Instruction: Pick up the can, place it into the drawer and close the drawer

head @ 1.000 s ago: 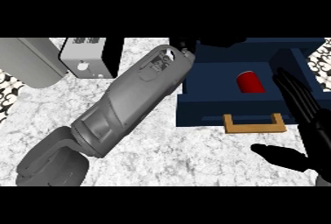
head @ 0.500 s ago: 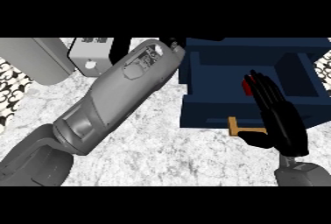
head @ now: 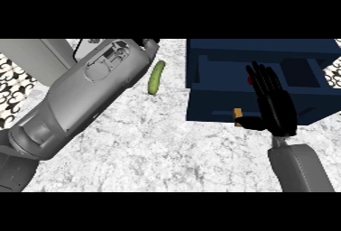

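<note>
Head view: open dark-blue box drawer (head: 213, 97) on the grey marbled worktop (head: 166, 149). Right hand (head: 273, 106) flat over it, fingers straight, hiding the red can (head: 249, 80) inside; only a sliver visible, axis unclear. Left hand (head: 149, 43) top edge, fingers hidden: can't tell. Green cucumber (head: 156, 77) lies near-vertical.

A green cucumber (head: 155, 77) is seen lying on the pale marbled table (head: 166, 149), tilted slightly. A patterned black-and-white surface (head: 15, 85) is seen at the left edge.

Red can (head: 249, 80) inside open drawer (head: 220, 97)
</note>
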`<state>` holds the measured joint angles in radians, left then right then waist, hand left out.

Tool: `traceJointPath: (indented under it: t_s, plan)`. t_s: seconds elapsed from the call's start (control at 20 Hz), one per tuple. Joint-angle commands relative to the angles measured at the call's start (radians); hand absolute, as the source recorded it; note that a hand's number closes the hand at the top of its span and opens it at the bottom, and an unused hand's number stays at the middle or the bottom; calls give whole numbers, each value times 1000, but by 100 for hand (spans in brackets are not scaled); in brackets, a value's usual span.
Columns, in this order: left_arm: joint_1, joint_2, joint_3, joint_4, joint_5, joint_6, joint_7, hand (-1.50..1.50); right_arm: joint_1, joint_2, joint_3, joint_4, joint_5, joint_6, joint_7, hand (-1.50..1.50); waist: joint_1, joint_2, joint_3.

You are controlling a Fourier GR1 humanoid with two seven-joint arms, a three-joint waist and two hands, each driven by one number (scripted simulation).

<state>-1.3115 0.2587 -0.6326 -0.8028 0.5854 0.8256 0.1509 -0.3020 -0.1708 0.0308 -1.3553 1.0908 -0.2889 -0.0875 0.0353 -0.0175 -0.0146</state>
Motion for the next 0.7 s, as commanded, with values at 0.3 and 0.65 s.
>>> traceJointPath:
  t_s: [0.3, 0.65]
  plan:
    - [116, 120, 2, -175, -29, -33, 68, -150, -187, 17, -70, 421, 92, -205, -33, -150, 25, 24, 16]
    - [207, 188, -6, -332, -45, -21, 125, -150, -367, 30, -144, 618, 116, -324, 0, -150, 47, 25, 16]
